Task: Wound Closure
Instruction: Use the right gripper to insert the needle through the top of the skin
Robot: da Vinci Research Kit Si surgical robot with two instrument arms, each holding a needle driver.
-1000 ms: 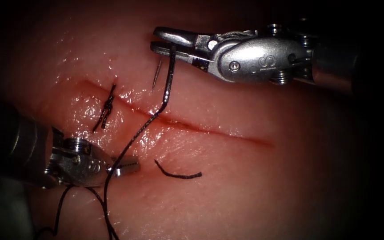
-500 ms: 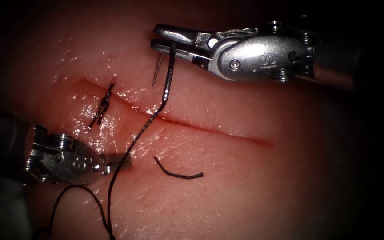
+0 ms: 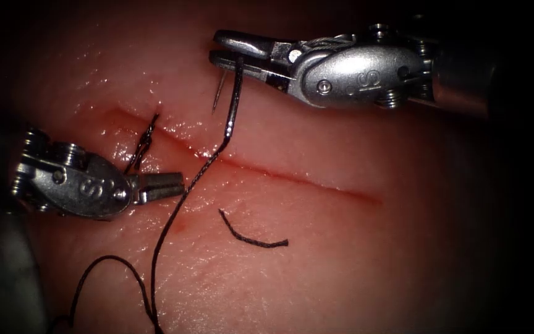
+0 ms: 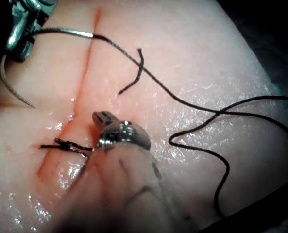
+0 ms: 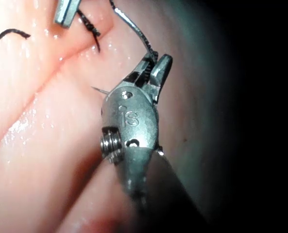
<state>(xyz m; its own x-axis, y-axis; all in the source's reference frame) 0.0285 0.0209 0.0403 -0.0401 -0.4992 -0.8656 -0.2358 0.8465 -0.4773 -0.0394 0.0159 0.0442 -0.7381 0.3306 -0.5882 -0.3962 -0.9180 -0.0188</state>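
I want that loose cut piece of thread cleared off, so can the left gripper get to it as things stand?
Probably yes. The left gripper looks shut on nothing and lies near the cut piece of thread, on bare tissue. Only the thread trailing from the needle, held in the right gripper, crosses between them.

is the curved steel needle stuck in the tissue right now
No: the curved steel needle hangs free above the pink tissue, held in the right arm's silver tool.
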